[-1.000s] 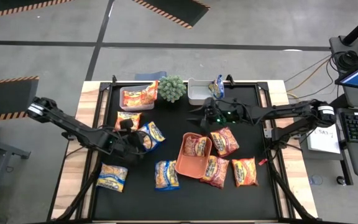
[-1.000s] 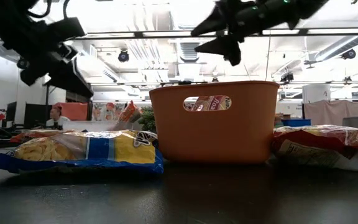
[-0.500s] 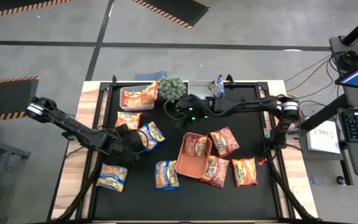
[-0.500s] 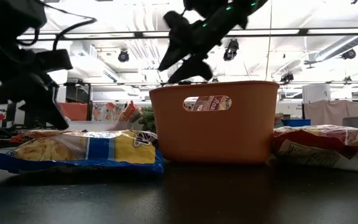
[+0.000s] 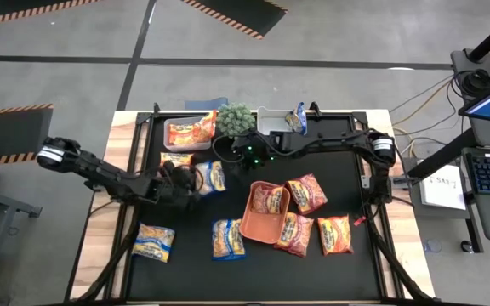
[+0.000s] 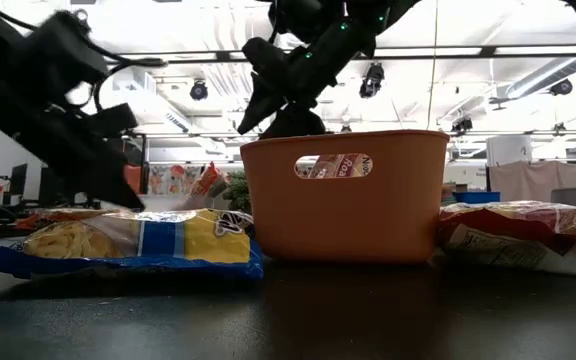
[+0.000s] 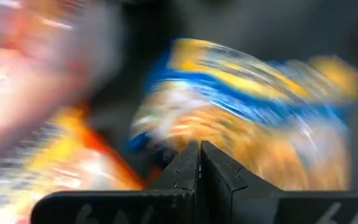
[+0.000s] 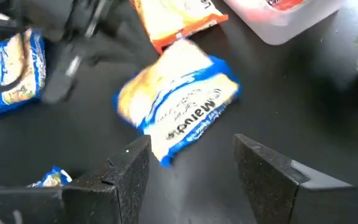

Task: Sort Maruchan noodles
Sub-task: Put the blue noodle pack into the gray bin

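Maruchan packets lie flat on the black table. A yellow-and-blue packet point(image 5: 212, 176) point(image 8: 178, 112) lies left of centre. My left gripper point(image 5: 186, 182) point(image 7: 199, 150) is shut, low at that packet's left side. My right gripper point(image 5: 228, 158) point(image 8: 191, 163) hangs open to the right of the same packet, reaching in from the right. An orange packet point(image 5: 174, 161) lies just left of them. Two more yellow-and-blue packets point(image 5: 227, 239) point(image 5: 154, 242) lie near the front. Dark red packets point(image 5: 307, 193) point(image 5: 293, 234) and an orange one point(image 5: 334, 235) lie right of the orange tray point(image 5: 253, 223). My left gripper pushes the yellow-and-blue packet with its shut fingertips at the packet's left edge point(image 7: 166, 146). The fingers slant down from the table's left side. The packet stays flat on the table. Blur hides the exact spot of touch.
The orange tray holds a dark red packet point(image 5: 268, 200). A clear bin point(image 5: 170, 140) at the far left holds orange packets. A second clear bin point(image 5: 270, 129) at the far middle has a blue packet point(image 5: 297, 117) standing in it. A green plant point(image 5: 235, 121) stands between the bins.
My right gripper has swung from the far middle toward the table's left and tipped downward, ending to the right of the yellow-and-blue packet, still open. My left gripper has dropped and moved toward that packet. The packet has slid a little toward the far edge and turned.
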Motion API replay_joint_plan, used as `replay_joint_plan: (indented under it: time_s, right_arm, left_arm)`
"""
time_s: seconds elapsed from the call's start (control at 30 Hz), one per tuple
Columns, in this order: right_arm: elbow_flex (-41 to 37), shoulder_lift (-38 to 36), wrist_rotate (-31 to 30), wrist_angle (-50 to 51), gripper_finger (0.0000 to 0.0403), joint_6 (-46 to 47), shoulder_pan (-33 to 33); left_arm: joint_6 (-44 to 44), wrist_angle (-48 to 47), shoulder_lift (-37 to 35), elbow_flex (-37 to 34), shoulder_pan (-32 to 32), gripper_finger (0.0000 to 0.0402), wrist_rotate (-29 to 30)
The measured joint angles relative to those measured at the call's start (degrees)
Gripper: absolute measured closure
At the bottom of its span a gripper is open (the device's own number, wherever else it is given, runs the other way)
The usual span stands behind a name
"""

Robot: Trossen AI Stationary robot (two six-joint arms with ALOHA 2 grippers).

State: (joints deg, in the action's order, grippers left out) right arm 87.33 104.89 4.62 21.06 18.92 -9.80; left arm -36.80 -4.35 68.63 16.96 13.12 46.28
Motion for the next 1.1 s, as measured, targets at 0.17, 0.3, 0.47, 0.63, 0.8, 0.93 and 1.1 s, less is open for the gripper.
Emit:
replay_joint_plan:
  time_s: [0.17,0.3,0.47,0.63,0.8,0.93,1.1]
  right_arm:
    - [-0.03,0.29,-0.13,-0.27,0.0188,0.59,-0.07]
    - [-0.03,2.84,-0.26,-2.17,0.0188,0.63,-0.46]
    - [-0.07,5.80,-0.13,-5.62,0.0188,1.77,-1.95]
    - [-0.09,8.23,-0.11,-8.96,0.0188,4.07,-4.05]
    - [-0.09,9.74,-0.05,-12.65,0.0188,4.57,-5.57]
    - [0.10,10.71,0.07,-13.80,0.0188,4.66,-6.01]
    - [0.17,11.93,0.05,-15.99,0.0188,4.61,-6.12]
  left_arm:
    - [9.43,-0.99,-0.91,3.49,-1.02,0.0401,-2.48]
    - [13.49,-1.67,-1.94,5.63,-0.65,0.0401,-10.05]
    - [14.44,-2.12,-2.27,5.76,0.22,0.0401,-14.84]
    - [13.38,-2.12,-1.58,4.58,0.14,0.0401,-14.08]
    - [11.06,-1.69,-0.80,2.74,0.14,0.0401,-13.99]
    - [8.46,-0.56,0.53,0.91,0.14,0.0401,-13.79]
    - [6.67,1.39,3.74,0.50,0.07,0.0401,-12.70]
